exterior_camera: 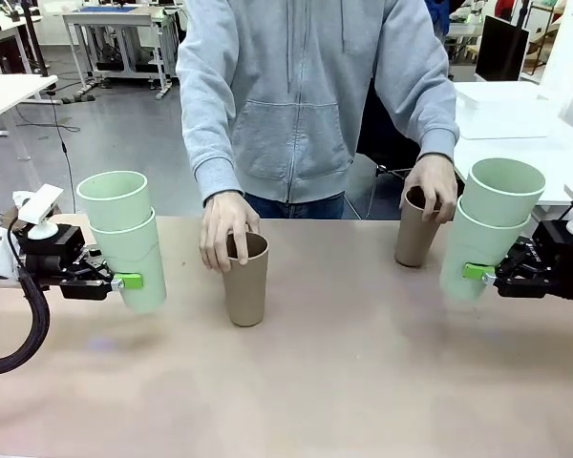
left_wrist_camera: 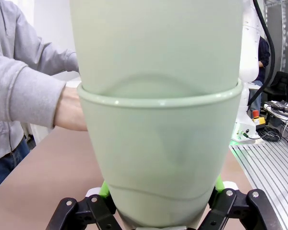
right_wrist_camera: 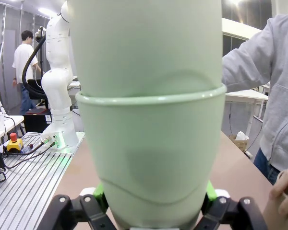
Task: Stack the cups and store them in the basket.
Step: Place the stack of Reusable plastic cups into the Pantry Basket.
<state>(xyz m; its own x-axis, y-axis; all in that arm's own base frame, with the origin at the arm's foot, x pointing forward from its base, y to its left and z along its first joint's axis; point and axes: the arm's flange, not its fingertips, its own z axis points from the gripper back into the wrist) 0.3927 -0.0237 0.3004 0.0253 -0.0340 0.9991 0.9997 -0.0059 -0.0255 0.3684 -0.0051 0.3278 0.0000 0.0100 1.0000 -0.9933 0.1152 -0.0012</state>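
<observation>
My left gripper is shut on a stack of two pale mint green cups, held well above the table at the left; the same stack looms close in the left wrist view. At the right, my right gripper is shut on another two-cup mint stack, tilted slightly; that stack fills most of the right wrist view. Two tan-brown cups stand on the table: one at centre with a person's hand on its rim, one at the right under the other hand. A small tan basket is in view beyond the table in the right wrist view.
The person in a grey hoodie stands at the far edge of the tan table. White tables and desks stand behind. The other arm's white base shows in the right wrist view.
</observation>
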